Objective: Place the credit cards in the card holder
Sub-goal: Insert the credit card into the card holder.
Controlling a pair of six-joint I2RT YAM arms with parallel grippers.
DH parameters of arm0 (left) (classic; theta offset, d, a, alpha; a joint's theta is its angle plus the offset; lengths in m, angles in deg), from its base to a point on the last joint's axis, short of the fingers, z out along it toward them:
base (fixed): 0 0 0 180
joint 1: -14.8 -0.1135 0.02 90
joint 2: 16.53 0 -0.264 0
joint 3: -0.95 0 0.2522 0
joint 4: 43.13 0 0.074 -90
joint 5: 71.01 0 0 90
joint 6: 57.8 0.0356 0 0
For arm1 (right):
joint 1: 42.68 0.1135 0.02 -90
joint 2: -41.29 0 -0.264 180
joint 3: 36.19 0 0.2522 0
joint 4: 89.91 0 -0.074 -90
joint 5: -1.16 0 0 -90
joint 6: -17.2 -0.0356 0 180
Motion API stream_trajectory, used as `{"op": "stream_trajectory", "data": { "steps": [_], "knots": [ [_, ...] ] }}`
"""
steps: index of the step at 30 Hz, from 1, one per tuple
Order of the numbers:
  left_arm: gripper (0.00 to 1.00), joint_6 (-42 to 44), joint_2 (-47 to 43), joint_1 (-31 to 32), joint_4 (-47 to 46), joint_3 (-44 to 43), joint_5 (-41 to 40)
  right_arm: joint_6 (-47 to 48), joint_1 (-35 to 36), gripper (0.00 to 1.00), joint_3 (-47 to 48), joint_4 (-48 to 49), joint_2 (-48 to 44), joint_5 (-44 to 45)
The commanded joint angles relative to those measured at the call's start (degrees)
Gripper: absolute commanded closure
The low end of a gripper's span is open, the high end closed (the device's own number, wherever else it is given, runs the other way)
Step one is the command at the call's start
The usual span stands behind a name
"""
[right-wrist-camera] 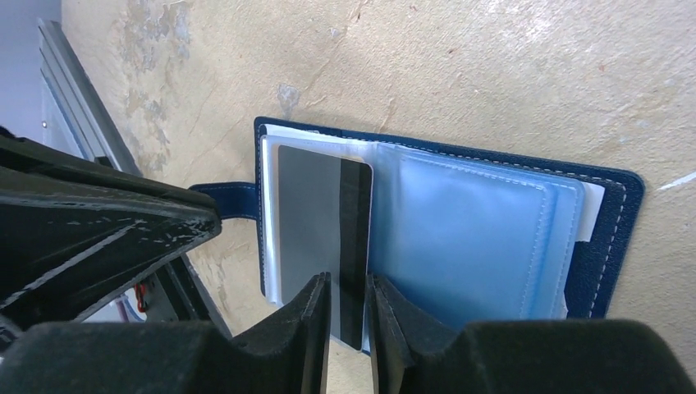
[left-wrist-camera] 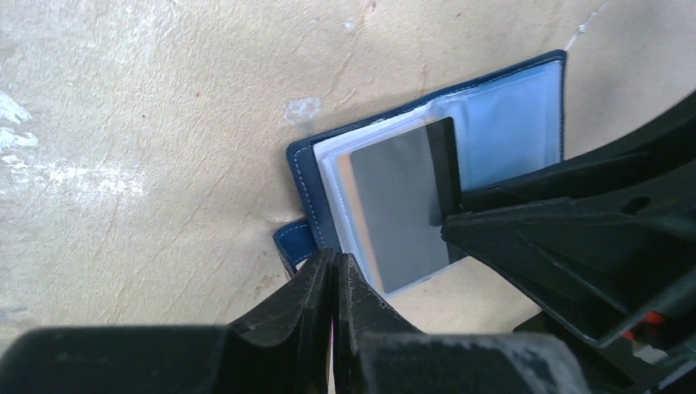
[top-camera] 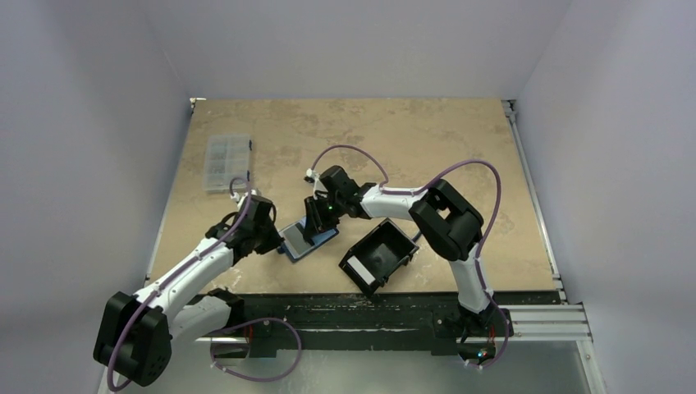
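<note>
Holder (right-wrist-camera: 609,246): lay open. Card (right-wrist-camera: 316,213): flat on the holder, right gripper's parted jaws at its edge, apparently for sliding in. Left gripper (left-wrist-camera: 334,277): jaws together at holder's edge, likely steadying it.

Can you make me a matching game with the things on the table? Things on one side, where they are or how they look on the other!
1. credit card
2. card holder
3. black tray
4. clear box

A. at the table's far left
B. lying open, blue inside
C. lying on the holder by the right claw
D. has a white label

Pairs: 1-C, 2-B, 3-D, 4-A
</note>
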Motion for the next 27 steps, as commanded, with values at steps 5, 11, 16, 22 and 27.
{"op": "stream_trajectory", "data": {
  "steps": [5, 11, 16, 22, 27],
  "knots": [
    [0.97, -2.5, 4.9, 0.1, -3.9, 3.7, 1.0, 0.5, 0.7, 0.69, -0.2, 0.1, -1.2, 2.0],
    [0.98, -2.9, 7.5, 0.1, -7.9, 4.8, 3.2, 0.9, 3.5, 0.71, 1.5, 0.1, -0.6, 2.7],
    [0.98, -2.7, 7.6, 0.1, -8.2, 4.5, 3.3, 1.4, 4.1, 0.7, 1.9, 0.0, -1.0, 1.3],
    [0.98, -1.9, 6.3, 0.1, -6.4, 3.9, 2.4, 1.7, 2.3, 0.69, 0.8, -0.5, -3.5, 1.1],
    [0.94, -0.5, 3.3, 0.1, -1.7, 0.7, 0.4, 4.6, 1.3, 0.6, 0.7, -5.9, -8.4, 5.1]
  ]
}}
